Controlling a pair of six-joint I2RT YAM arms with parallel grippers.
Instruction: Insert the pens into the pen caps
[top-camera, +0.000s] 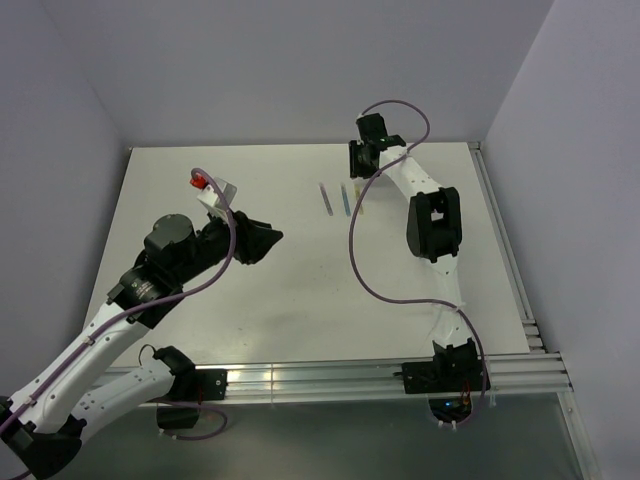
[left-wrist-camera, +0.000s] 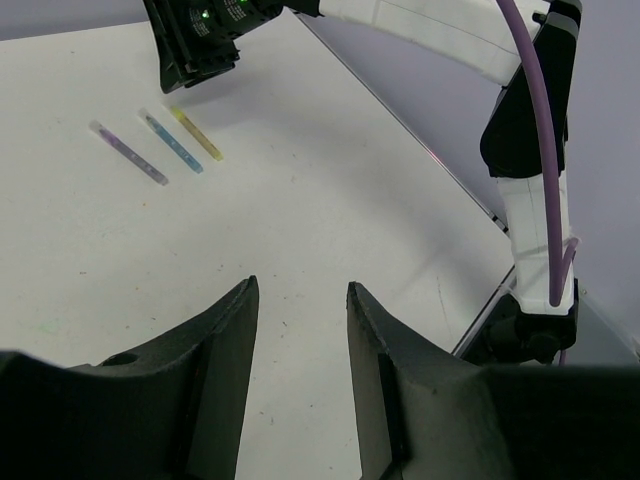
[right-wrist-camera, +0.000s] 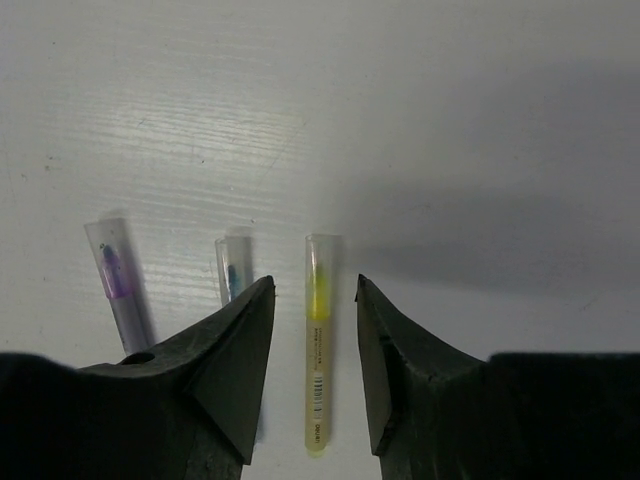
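Three pens lie side by side on the white table (top-camera: 300, 290): grey-purple (right-wrist-camera: 118, 285), blue (right-wrist-camera: 233, 270) and yellow (right-wrist-camera: 317, 340). The far tip of each sits inside a clear pale pen cap (right-wrist-camera: 320, 250). The pens also show in the top view (top-camera: 343, 199) and the left wrist view (left-wrist-camera: 171, 141). My right gripper (right-wrist-camera: 314, 284) is open, its jaws standing either side of the yellow pen without touching it; its left finger (right-wrist-camera: 235, 350) hides most of the blue pen. My left gripper (left-wrist-camera: 301, 288) is open and empty over bare table, well to the left of the pens (top-camera: 265, 240).
The right arm (top-camera: 432, 220) reaches across the right side of the table with a purple cable (top-camera: 355, 250) hanging beside it. A metal rail (top-camera: 330, 375) runs along the near edge, another along the right edge. Walls enclose the back and sides.
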